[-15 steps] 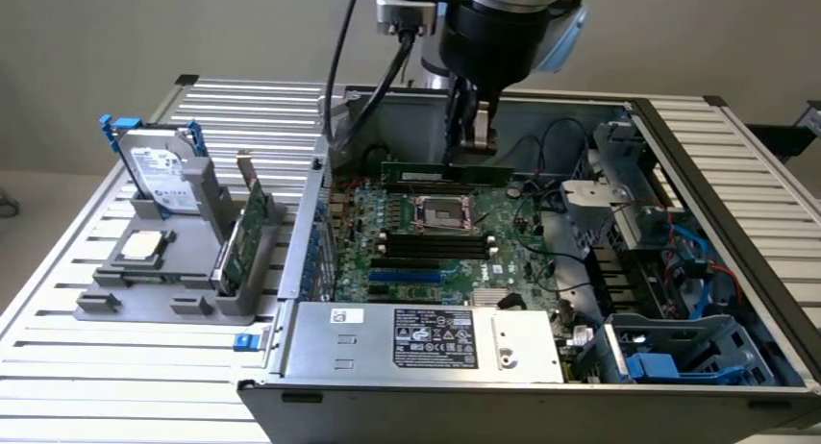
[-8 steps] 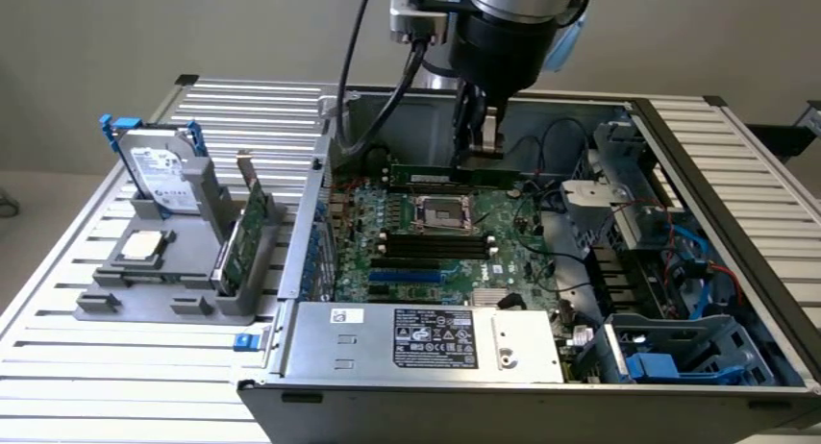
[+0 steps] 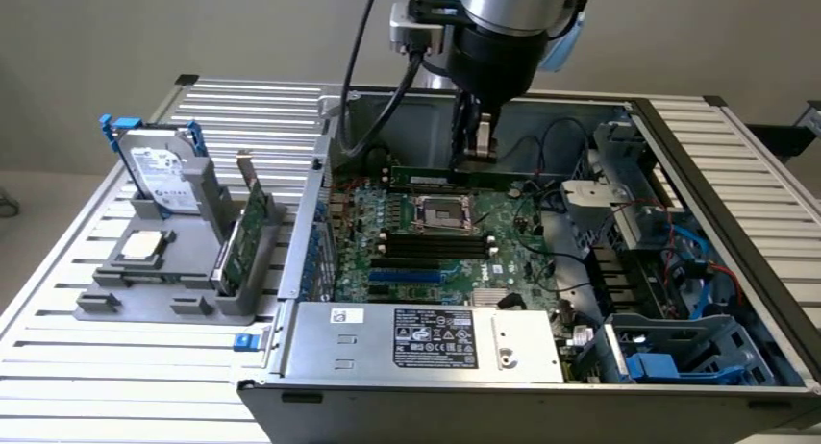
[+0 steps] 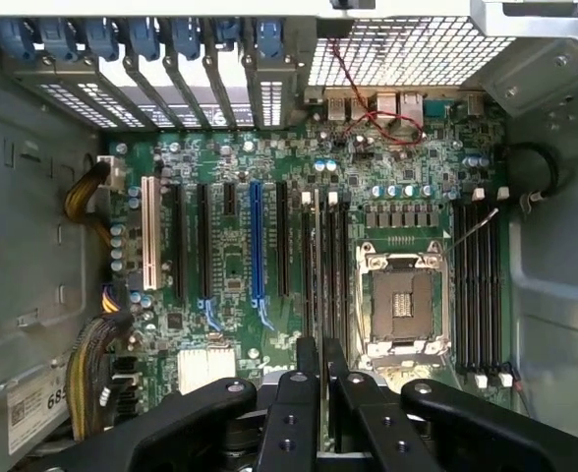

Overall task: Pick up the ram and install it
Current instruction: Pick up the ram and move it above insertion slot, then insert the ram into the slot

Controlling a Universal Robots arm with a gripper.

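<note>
The ram (image 3: pixel 430 179) hangs from the gripper in the air above the motherboard (image 3: pixel 520 223). It runs across the case (image 3: pixel 718 175) and is held up over the near bank of memory slots. It is neither seated nor resting at the slot mouth. The gripper (image 3: pixel 478 154) reaches straight down onto it. In the wrist view its fingers (image 4: pixel 307 366) are drawn close with only a thin slit between them, so the claw looks clamped on the stick's upper edge, near the middle of its length. The stick is probably very light, thin and stiff along its length. It likely breaks easily under twisting, and its smooth flat faces could slip in the pads. The safest hold appears to be flat on both faces near the top edge, away from the contact edge below. An off-centre grip risks tipping one end down first, so the board should stay square to the slot
</note>
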